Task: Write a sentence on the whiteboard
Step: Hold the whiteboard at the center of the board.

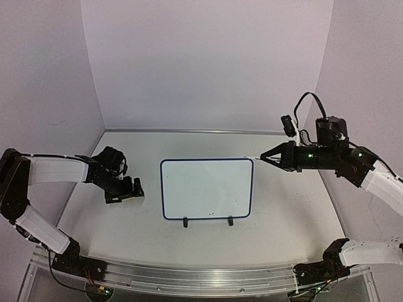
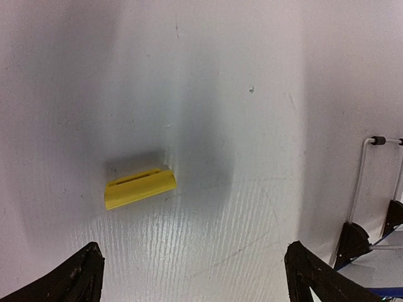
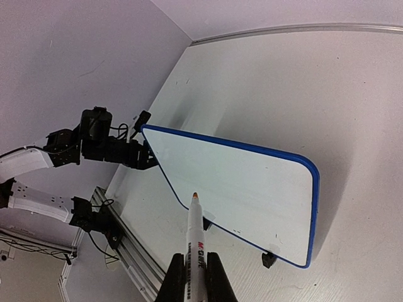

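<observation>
The whiteboard (image 1: 206,189) stands on its two black feet at the table's middle, blue-framed; its face (image 3: 233,182) is blank and no sentence shows on it. My right gripper (image 1: 267,156) hovers by the board's upper right corner, shut on a white marker (image 3: 196,233) whose uncapped orange-yellow tip points at the board from above its near edge. The jaws (image 3: 195,257) clamp the marker's barrel. My left gripper (image 1: 129,189) sits low over the table left of the board, open wide (image 2: 192,251) with nothing between its fingers. A yellow marker cap (image 2: 140,187) lies on the table just ahead of it.
White and lilac walls close in the table on three sides. An aluminium rail (image 1: 189,277) carrying both arm bases runs along the near edge. The board's left foot and frame corner (image 2: 378,251) show at the right of the left wrist view.
</observation>
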Robot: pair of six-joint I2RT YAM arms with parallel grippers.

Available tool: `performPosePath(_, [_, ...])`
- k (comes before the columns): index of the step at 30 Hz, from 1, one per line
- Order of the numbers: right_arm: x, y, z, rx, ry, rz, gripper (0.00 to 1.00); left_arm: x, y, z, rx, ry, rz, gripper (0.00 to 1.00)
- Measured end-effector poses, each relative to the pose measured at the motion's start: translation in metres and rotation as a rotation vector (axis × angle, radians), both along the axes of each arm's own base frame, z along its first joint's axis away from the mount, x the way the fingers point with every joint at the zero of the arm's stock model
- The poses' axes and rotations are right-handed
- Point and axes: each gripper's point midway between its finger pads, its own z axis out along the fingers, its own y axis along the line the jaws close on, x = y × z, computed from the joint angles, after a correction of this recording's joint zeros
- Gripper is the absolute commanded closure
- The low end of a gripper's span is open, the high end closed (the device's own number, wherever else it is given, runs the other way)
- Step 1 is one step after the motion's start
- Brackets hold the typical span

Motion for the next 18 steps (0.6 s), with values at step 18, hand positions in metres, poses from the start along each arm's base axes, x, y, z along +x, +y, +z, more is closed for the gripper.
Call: performPosePath(18, [-0.034,0.078,0.013,0.122,-0.047,0.163,1.0,0.03,-0.017,0.15,-0.198,-0.246,-0.431,0.02])
